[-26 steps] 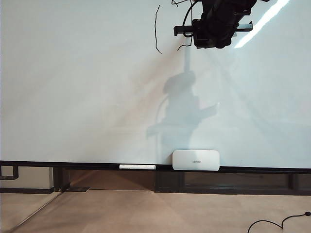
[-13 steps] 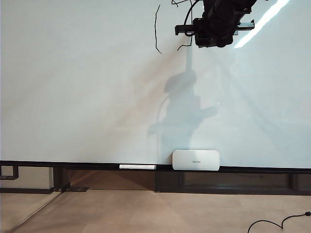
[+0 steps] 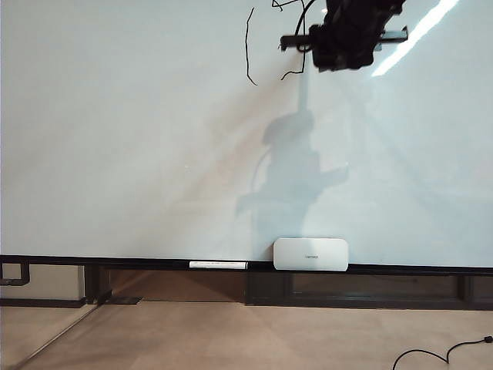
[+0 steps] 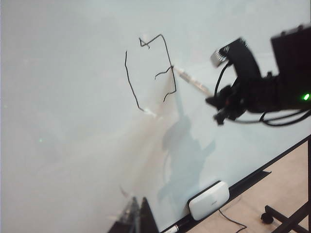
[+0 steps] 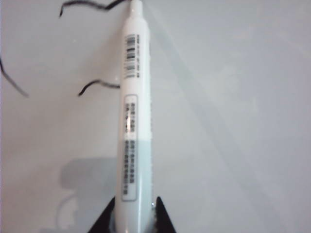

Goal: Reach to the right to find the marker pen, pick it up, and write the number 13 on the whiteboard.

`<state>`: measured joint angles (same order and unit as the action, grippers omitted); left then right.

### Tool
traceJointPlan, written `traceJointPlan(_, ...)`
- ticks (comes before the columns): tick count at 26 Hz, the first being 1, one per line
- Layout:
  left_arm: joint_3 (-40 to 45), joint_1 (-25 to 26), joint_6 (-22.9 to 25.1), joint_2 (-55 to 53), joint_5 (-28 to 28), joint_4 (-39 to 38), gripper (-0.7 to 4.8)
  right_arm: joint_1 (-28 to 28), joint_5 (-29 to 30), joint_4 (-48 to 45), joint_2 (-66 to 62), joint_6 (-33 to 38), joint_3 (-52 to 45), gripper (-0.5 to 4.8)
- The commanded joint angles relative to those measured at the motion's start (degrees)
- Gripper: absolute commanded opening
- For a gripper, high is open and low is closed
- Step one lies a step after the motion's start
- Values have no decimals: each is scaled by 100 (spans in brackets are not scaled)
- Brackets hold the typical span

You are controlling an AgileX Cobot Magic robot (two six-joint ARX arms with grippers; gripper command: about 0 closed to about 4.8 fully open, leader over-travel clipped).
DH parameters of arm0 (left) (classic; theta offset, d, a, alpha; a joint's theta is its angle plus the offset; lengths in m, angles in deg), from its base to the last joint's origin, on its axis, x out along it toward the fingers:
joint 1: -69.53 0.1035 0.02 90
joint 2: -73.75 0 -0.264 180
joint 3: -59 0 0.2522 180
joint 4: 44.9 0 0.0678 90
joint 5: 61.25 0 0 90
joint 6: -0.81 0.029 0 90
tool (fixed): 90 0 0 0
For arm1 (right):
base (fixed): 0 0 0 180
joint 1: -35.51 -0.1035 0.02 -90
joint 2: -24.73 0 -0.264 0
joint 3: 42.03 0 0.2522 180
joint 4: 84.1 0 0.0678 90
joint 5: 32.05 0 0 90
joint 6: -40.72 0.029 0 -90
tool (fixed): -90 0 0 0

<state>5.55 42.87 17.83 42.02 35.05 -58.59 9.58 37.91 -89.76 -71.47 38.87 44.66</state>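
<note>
White marker pen (image 5: 135, 121) pinched by right gripper (image 5: 133, 213) fingers, tip on whiteboard (image 3: 115, 154) | left gripper (image 4: 136, 216) fingers: cannot tell | white box (image 3: 310, 253) on rail

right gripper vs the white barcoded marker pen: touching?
Touching. The right wrist view shows the right gripper with its dark fingers pressed against both sides of the white barcoded marker pen, no gap.
</note>
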Motion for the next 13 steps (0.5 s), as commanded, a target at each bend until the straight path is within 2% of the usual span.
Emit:
traceJointPlan(1,-39,-4,15,83,-494,-52,-6,9,-83,4,295,33,31,-6)
traceJointPlan(5,-114,-4,17,219,-1073,-350,-6,9,-59,308,678,33,20,-6)
traceJointPlan(13,-474,-4,-7,531,-1397,-1204,-6,-151,-46,1032,1392,57,-13,-6)
